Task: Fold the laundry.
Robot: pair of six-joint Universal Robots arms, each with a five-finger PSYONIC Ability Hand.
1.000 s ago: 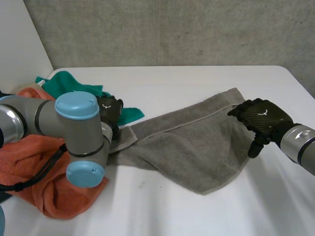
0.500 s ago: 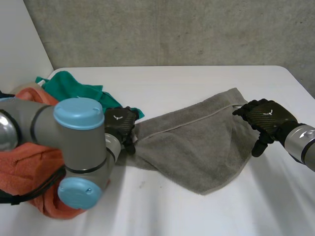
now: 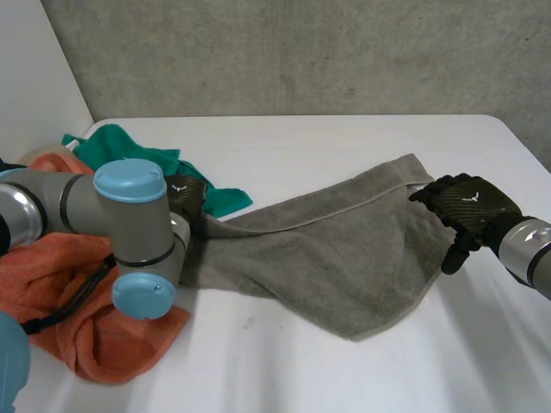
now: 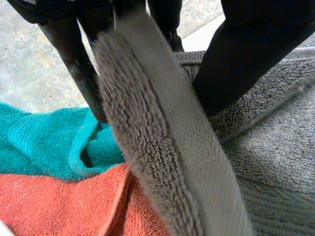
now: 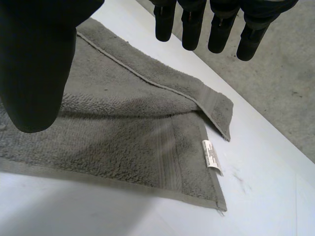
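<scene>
A grey towel point(image 3: 344, 258) is lying rumpled across the middle of the white table point(image 3: 344, 142), stretching between the two hands. The left hand point(image 3: 185, 196) is gripping the towel's near-left end: from its wrist camera, the hemmed edge is running up between the dark fingers point(image 4: 74, 49) and the thumb, which are pinching it. Just beside that hand a teal cloth point(image 3: 120, 151) is bunching up, and an orange towel point(image 3: 52, 275) is sitting in a heap under the left arm, touching the teal one and the grey edge. Over at the far-right corner of the grey towel, the right hand point(image 3: 465, 202) is hanging with its fingers point(image 5: 192, 24) straight and spread, the thumb set apart, grasping nothing. Below its palm the corner is lying partly folded over itself, and a small white label point(image 5: 211, 156) is showing at the hem there.
</scene>
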